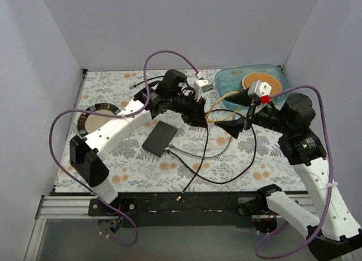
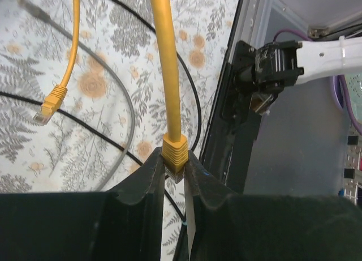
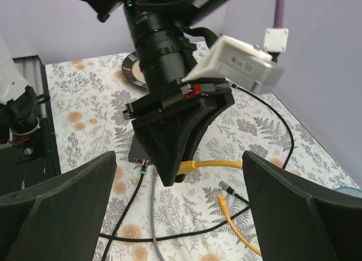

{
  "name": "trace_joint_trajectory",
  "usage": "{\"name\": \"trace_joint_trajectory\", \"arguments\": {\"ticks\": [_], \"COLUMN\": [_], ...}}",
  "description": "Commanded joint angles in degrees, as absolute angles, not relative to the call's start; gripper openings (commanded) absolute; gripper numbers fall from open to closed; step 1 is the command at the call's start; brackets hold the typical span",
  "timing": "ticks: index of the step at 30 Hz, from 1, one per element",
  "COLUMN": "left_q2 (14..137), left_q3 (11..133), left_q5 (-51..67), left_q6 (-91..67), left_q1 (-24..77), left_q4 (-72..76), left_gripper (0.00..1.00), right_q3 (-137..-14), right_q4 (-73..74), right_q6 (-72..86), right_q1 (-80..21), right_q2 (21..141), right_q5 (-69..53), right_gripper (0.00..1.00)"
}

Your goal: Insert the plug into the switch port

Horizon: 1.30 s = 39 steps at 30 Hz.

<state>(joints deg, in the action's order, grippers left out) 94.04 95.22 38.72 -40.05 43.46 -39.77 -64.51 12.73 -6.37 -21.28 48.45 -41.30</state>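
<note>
The black switch box [image 1: 159, 137] lies flat on the floral table, left of centre. Its ports are too small to make out, but a black cable [image 1: 192, 176] is plugged into its right long edge. My left gripper [image 1: 199, 118] hovers just right of the box's far end. It is shut on the yellow plug [image 2: 174, 154], whose cable [image 2: 164, 57] runs away from the fingers. In the right wrist view the left gripper [image 3: 175, 142] holds the plug [image 3: 189, 166] to the right of the box. My right gripper [image 1: 233, 128] is open, empty and faces the left gripper.
The yellow cable's other plug [image 3: 222, 200] and a grey cable's plug [image 3: 226, 186] lie loose on the table. A blue tray [image 1: 232, 82] holding a plate stands at the back right. A round dish [image 1: 97, 118] sits at the left. Black and grey cables cross the front.
</note>
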Motion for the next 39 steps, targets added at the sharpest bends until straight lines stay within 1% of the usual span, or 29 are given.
{"name": "trace_joint_trajectory", "arguments": {"ticks": [1, 5, 8, 10, 16, 24, 26, 30, 32, 37, 39], "left_q2": [94.48, 97.29, 99.14, 98.7, 92.82, 92.02, 91.06, 89.83, 89.47, 88.59, 88.59], "left_q3": [97.64, 99.93, 101.69, 101.52, 96.25, 94.13, 93.61, 94.13, 94.66, 96.15, 96.42], "left_q5": [39.99, 40.43, 43.15, 44.38, 44.21, 43.51, 43.59, 43.86, 43.94, 44.38, 45.09], "left_q6": [-37.36, -36.04, -36.21, -36.74, -40.34, -38.94, -38.67, -38.58, -38.32, -37.88, -37.53], "left_q1": [43.51, 43.59, 43.77, 44.21, 44.56, 44.65, 44.56, 44.65, 44.56, 44.65, 44.56], "left_q4": [-48.16, -54.21, -56.51, -56.25, -48.52, -51.24, -50.98, -50.62, -50.8, -51.15, -51.59], "left_gripper": [0.0, 0.0, 0.0, 0.0, 0.0, 0.0, 0.0, 0.0, 0.0, 0.0, 0.01], "right_q3": [-66.45, -66.1, -65.04, -64.51, -64.16, -63.37, -64.24, -65.39, -66.35, -66.45, -66.45], "right_q4": [15.64, 15.21, 14.59, 15.72, 17.93, 13.01, 13.79, 16.77, 18.62, 22.67, 23.11], "right_q6": [-11.07, -11.86, -12.92, -14.49, -16.17, -14.59, -15.2, -16.87, -18.01, -20.74, -21.0], "right_q1": [-21.27, -21.27, -21.36, -21.36, -21.36, -21.36, -21.36, -21.71, -22.32, -25.04, -25.66], "right_q2": [45.45, 43.42, 42.54, 43.06, 46.14, 49.65, 52.28, 56.33, 58.09, 60.38, 61.34], "right_q5": [-46.93, -49.03, -49.57, -48.96, -46.49, -49.3, -51.06, -53.7, -54.84, -53.97, -53.62], "right_gripper": [0.98, 0.98, 0.98, 0.98, 0.98, 0.98, 0.94, 0.84, 0.82, 0.8, 0.68]}}
